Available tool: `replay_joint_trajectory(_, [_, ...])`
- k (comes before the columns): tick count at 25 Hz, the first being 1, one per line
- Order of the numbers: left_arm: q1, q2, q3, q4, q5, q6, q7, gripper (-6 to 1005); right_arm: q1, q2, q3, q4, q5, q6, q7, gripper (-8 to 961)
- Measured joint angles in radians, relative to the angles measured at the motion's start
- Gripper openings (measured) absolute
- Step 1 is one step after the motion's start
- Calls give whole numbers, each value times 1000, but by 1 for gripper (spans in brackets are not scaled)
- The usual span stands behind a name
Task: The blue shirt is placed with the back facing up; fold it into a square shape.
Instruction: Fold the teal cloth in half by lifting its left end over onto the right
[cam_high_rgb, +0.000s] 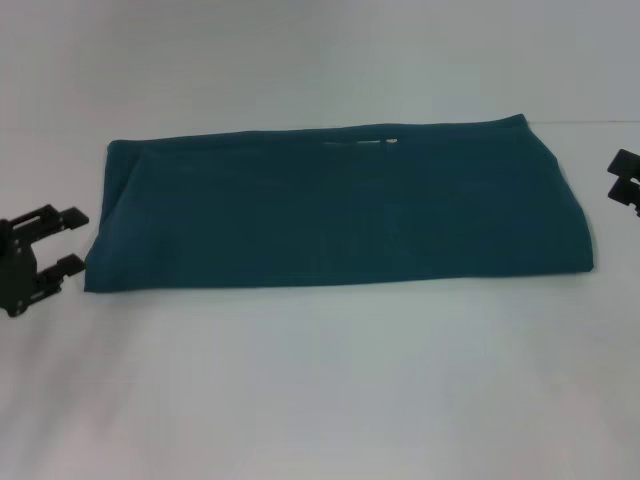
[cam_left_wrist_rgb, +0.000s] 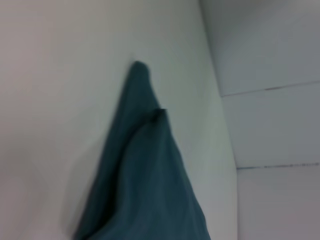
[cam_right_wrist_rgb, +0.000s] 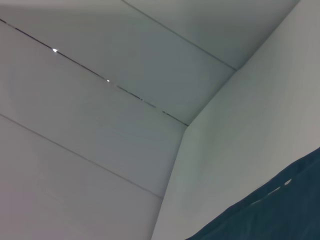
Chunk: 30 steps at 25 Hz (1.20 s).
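The blue shirt lies folded into a long flat band across the middle of the white table, with a sliver of white lettering showing at its far edge. My left gripper stands open just off the shirt's left end, nothing between its fingers. Only part of my right gripper shows at the right border, a little beyond the shirt's right end. The left wrist view shows the shirt stretching away along the table. In the right wrist view a corner of the shirt appears.
The white table spreads wide in front of the shirt. A white wall rises behind it, and panelled walls show in the wrist views.
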Motion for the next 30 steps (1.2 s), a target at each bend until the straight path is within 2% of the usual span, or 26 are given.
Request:
replay_joint_trajectory(13, [8,-29,-7,-78,5,-154,-25,676,14,3,-6,3,-3,2,-13,688])
replay_joint_trajectory(30, [-1,-43,3,-88,8,-236,-22,676,6,4,1,3,-3,21,-10,689])
